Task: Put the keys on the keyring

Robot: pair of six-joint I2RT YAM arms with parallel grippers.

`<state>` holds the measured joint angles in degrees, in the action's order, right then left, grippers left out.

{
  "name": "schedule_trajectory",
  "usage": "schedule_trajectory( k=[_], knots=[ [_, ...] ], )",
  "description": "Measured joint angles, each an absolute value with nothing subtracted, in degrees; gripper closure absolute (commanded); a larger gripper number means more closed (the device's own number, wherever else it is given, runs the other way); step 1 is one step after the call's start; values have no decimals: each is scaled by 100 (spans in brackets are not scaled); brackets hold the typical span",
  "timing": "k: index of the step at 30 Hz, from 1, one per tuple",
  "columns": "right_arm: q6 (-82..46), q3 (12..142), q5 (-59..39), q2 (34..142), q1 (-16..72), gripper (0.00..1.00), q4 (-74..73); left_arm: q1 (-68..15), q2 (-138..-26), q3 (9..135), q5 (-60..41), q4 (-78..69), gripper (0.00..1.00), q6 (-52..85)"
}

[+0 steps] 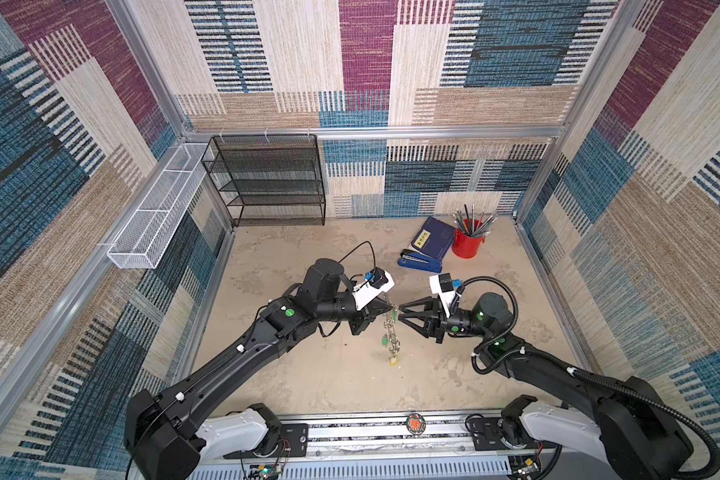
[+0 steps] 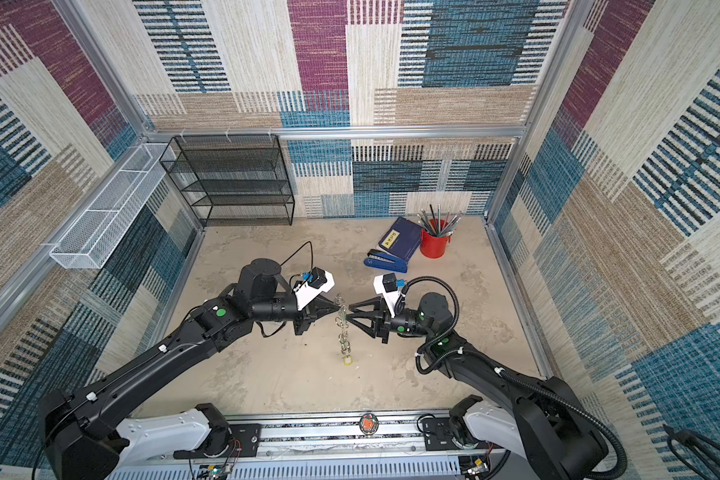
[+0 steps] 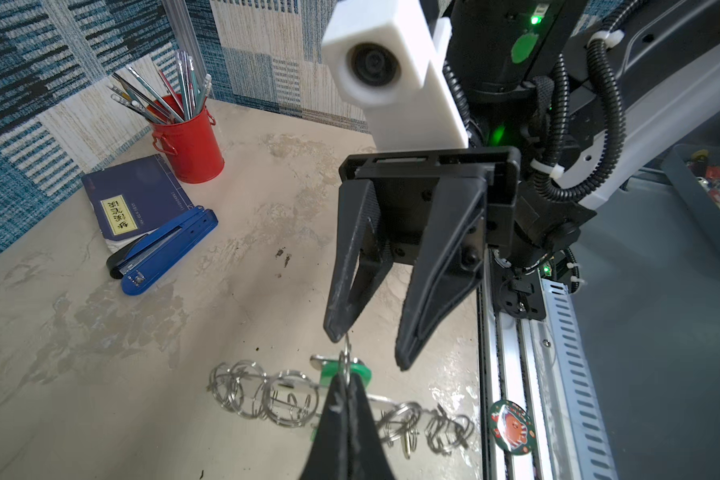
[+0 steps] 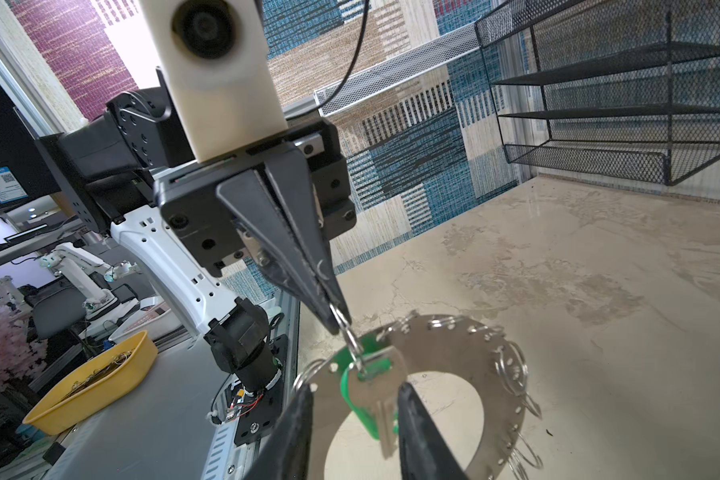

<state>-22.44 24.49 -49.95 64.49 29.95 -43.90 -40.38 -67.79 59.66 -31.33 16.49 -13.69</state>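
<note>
The left fingers (image 4: 304, 266) are pressed together and pinch one split ring (image 4: 347, 328) at the rim of the keyring (image 4: 445, 345). The keyring hangs from that pinch over the middle of the desk (image 1: 308, 374). The right fingers (image 3: 350, 257) stand apart, with their tips facing the left ones across the keyring. A key (image 4: 385, 399) with a green tag (image 4: 349, 392) dangles in the gap between them. Whether either right finger touches it cannot be told.

In both top views the keyring shows only edge-on, as a thin line (image 1: 388, 328) (image 2: 343, 328). Its long axis runs from the fingertips toward the near rail, and a yellow tag (image 1: 393, 360) sits at the low end. The left wrist view also catches it edge-on, with its rings (image 3: 267, 395) in a row. Only the right wrist view shows the flat face, the large hole with desk visible through it, and the rings round the rim. There the key appears to hang by its head from the pinched ring, blade pointing down.
</note>
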Motion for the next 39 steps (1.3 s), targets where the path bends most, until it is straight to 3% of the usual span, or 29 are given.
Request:
schedule_trajectory(
  k=[12, 15, 22, 26, 39],
  knots=[
    [-2198, 2526, -5052, 6576, 3065, 64, -4379, -4038, -6781, 5902, -3341, 1378, 100, -1219],
    [-2176, 2534, -5052, 6580, 3079, 68, -4370, -4038, -6779, 5881, -3387, 1361, 100, -1199],
    [-2134, 2534, -5037, 6573, 3089, 92, -4357, -4036, -6770, 5839, -3472, 1339, 100, -1177],
    [-2112, 2534, -4989, 6552, 3089, 98, -4320, -4036, -6702, 5749, -3463, 1251, 100, -1109],
    [-2069, 2587, -4884, 6600, 3116, 100, -4296, -4040, -6357, 5304, -3183, 434, 100, -456]
  ],
)
